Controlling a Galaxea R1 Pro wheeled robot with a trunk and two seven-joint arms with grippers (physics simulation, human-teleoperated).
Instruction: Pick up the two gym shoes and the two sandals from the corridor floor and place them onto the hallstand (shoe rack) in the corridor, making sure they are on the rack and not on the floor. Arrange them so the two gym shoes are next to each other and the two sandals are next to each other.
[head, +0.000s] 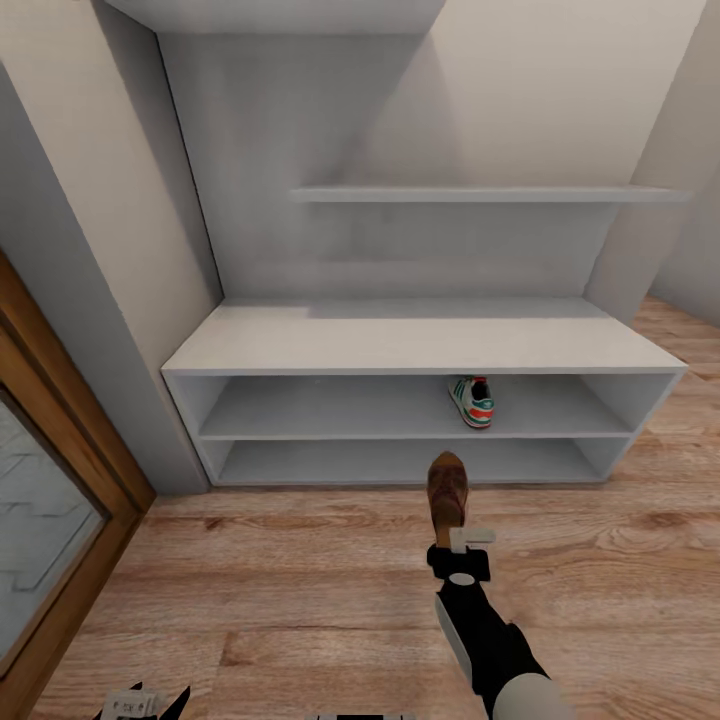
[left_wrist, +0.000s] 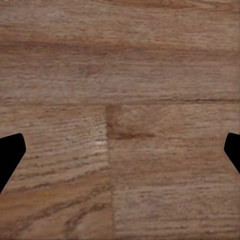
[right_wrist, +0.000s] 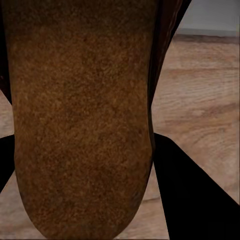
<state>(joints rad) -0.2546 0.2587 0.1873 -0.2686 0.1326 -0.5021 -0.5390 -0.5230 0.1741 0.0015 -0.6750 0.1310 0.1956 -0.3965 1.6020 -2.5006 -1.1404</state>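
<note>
Head view, from the left: a wood-framed door (head: 50, 500) with a frosted pane stands beside the grey wall, and the left gripper (head: 140, 702) sits low at the picture's bottom edge over the corridor floor (head: 250, 580). In the left wrist view its dark fingertips (left_wrist: 10, 157) stand wide apart, spread with nothing between them, above bare planks (left_wrist: 120, 100). Further right, the pale-grey hallstand (head: 420, 340) stands against the wall with a floating shelf (head: 480, 194) above it. One gym shoe (head: 472, 401) lies on its upper open shelf level, right of centre, heel toward the camera. Just in front of the rack, above the floor, the right gripper (head: 455, 530) is clamped on a sandal (head: 447, 490), which points toward the lower shelf. In the right wrist view the sandal's tan insole (right_wrist: 80, 115) lies between the dark fingers (right_wrist: 195, 200), with floor (right_wrist: 200, 95) and the rack's pale base behind.
</note>
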